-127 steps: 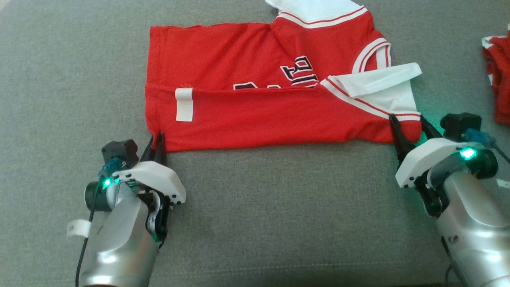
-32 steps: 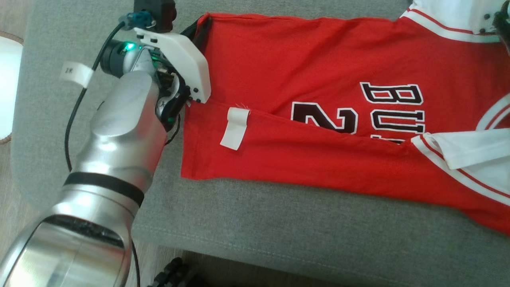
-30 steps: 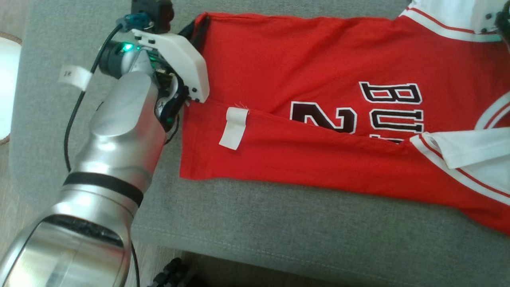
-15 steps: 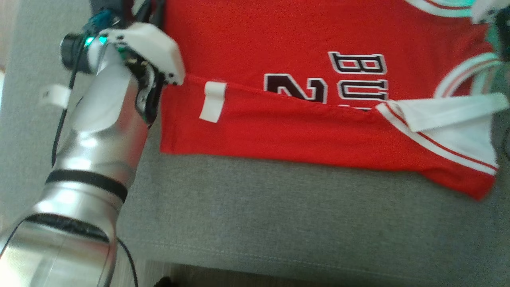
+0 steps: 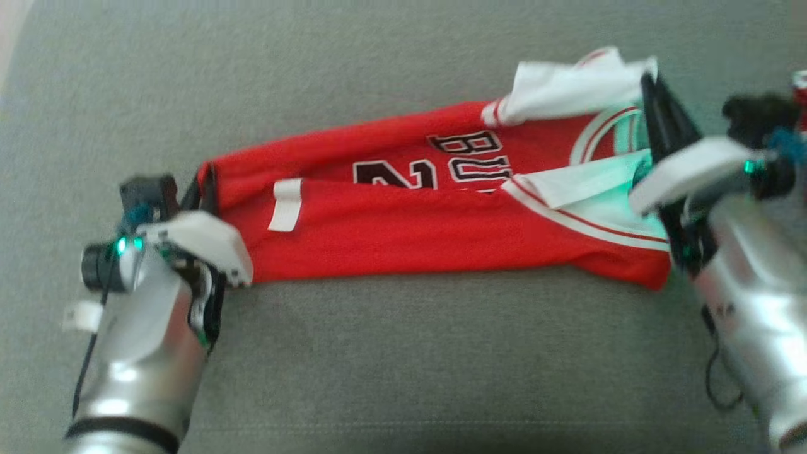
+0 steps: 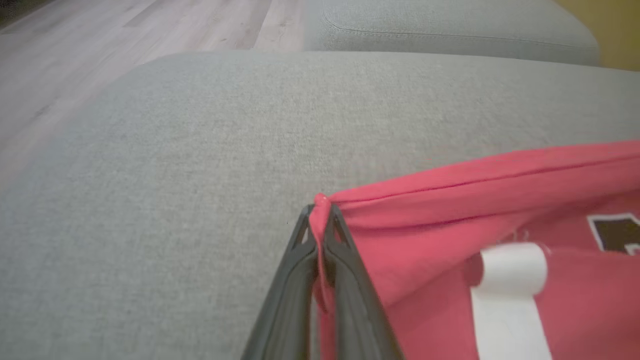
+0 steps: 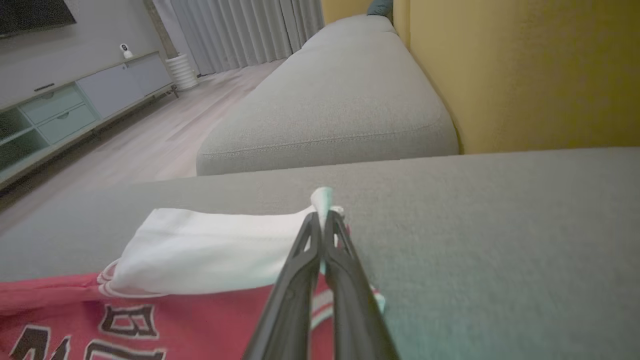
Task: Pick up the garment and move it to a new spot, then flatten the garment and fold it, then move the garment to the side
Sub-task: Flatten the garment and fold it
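1. Garment check: the red jersey lies across the grey sofa seat. It now reads as a much narrower band than a second ago. My head camera has swung too, so part of that is framing.
2. My left gripper was at the far hem corner a second ago and still pinches that corner, which now seems lifted slightly off the seat. My right gripper has come into view, clamped on the white sleeve.
3. I judge the far edge is being carried toward me, so a lengthwise fold is under way but not yet laid down.
4. The head view gives me the whole layout. The lettering is only partly uncovered and the white tab sits on the near flap.
5. The left wrist view confirms the grip, with red hem squeezed between the fingers.
6. The right wrist view shows white cloth poking past the pressed-together tips. Behind it are a yellow backrest and wooden floor.
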Available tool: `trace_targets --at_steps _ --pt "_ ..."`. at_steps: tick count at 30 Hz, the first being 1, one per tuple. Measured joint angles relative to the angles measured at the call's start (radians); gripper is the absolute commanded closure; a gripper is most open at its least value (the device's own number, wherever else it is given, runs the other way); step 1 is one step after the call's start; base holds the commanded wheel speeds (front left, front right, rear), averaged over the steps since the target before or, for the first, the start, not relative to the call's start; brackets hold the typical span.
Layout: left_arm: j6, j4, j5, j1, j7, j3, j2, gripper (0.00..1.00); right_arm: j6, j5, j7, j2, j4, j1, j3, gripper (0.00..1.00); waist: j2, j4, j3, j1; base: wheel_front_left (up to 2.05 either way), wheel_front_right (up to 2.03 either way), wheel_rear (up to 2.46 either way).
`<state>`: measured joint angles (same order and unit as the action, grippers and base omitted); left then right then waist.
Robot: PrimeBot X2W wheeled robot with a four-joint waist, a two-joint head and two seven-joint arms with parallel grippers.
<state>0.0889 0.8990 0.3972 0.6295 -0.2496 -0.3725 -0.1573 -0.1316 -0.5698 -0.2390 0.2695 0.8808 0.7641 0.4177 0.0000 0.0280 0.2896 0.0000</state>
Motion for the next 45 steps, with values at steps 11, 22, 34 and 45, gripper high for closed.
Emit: trace_targets --at_steps 11,22,34,45 --pt "0.041 -0.08 -0.029 -0.187 0.0 0.058 0.031 0.0 0.0 -0.133 0.064 0.025 -0.197 -0.267 0.007 0.0 0.0 -0.048 -0.076 0.0 0.0 0.0 0.0" --pt "0.078 -0.25 -0.091 -0.354 0.0 0.141 0.088 0.0 0.0 -0.008 0.082 -0.013 -0.035 -0.262 -0.111 0.0 0.0 0.026 -0.098 0.0 0.0 0.0 0.0" --pt "0.051 -0.297 -0.127 -0.388 0.0 0.195 0.113 0.0 0.0 -0.004 0.17 -0.075 0.092 -0.216 -0.125 1.0 0.0 0.07 -0.099 0.0 0.0 0.0 0.0" --pt "0.027 -0.297 -0.119 -0.402 0.0 0.191 0.117 0.0 0.0 0.008 0.049 -0.009 0.113 -0.212 -0.156 1.0 0.0 0.025 -0.115 0.0 0.0 0.0 0.0"
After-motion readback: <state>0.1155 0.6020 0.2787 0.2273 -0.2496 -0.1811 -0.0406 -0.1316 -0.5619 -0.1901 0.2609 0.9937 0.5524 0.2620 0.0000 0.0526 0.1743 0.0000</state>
